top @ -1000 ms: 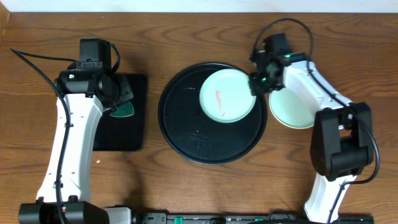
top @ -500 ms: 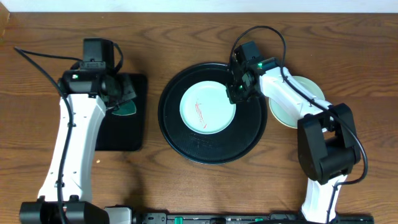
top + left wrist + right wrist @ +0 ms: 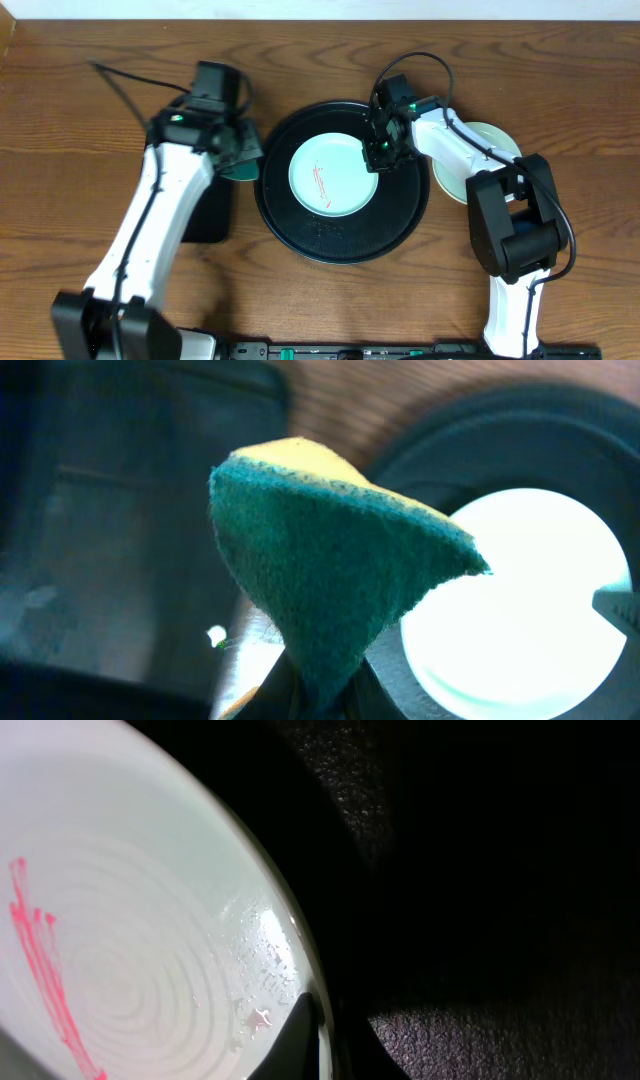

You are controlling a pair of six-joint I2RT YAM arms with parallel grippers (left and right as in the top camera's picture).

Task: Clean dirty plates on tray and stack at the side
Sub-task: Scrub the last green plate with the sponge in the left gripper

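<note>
A pale mint-blue plate with thin red streaks lies in the middle of the round black tray. My right gripper is shut on the plate's right rim; in the right wrist view one fingertip presses inside the rim of the plate. My left gripper hovers at the tray's left edge, shut on a green sponge with a yellow back. Its view shows the plate just right of the sponge. Other pale plates are stacked right of the tray, partly under my right arm.
A smaller rectangular black tray lies left of the round tray, partly under my left arm. Bare wooden table runs along the far side and the front corners.
The right gripper pulled the streaked plate from the tray's right part to its middle. My left arm swung right, carrying the sponge from the rectangular tray to the round tray's left edge.
</note>
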